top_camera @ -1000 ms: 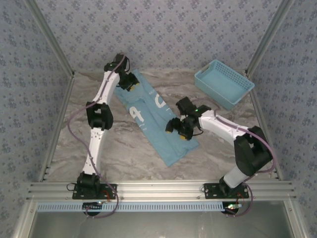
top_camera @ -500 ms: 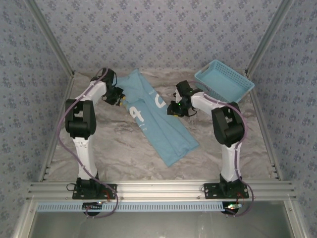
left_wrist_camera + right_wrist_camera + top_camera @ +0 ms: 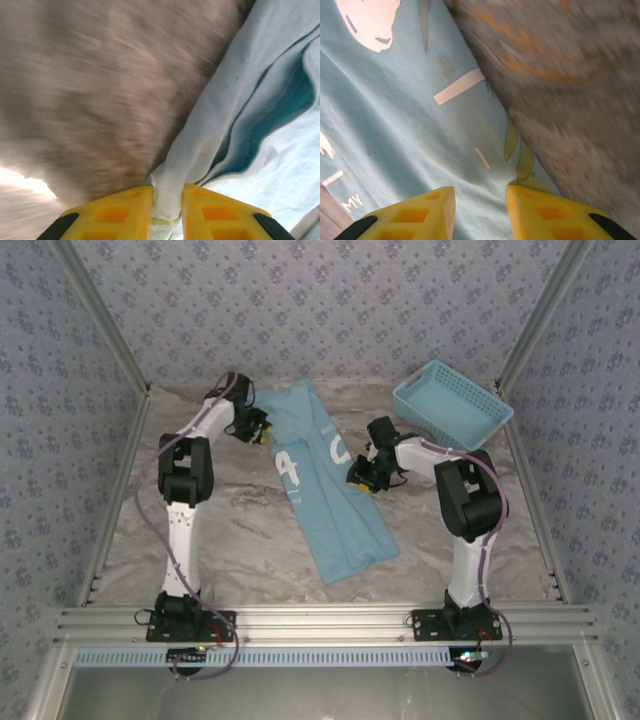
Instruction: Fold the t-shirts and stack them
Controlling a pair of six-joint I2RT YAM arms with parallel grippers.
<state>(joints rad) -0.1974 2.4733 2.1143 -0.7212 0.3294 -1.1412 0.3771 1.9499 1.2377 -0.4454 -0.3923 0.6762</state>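
Observation:
The light sky-blue t-shirt [image 3: 325, 495] lies on the marble table [image 3: 230, 530] as a long folded strip. It runs from the back centre down towards the front, with its white lettering facing up. At the shirt's upper left edge, my left gripper [image 3: 262, 432] is shut on a fold of the cloth. In the left wrist view the yellow jaws of this gripper [image 3: 167, 192] pinch a ridge of the t-shirt [image 3: 260, 100]. My right gripper [image 3: 362, 480] is at the shirt's right edge. In the right wrist view it [image 3: 480, 192] is part open over flat cloth of the t-shirt [image 3: 410, 110].
A light-blue plastic lattice basket [image 3: 452, 408] stands at the back right, close behind the right arm. Patterned walls and metal frame posts [image 3: 108, 330] close in the table on three sides. Bare marble [image 3: 200, 540] stretches left of the shirt and along the front.
The upper part of the shirt has shifted to the right, and the shirt's top end now sits nearer the centre. The right gripper went from wide open over the lower shirt to part open at its right edge.

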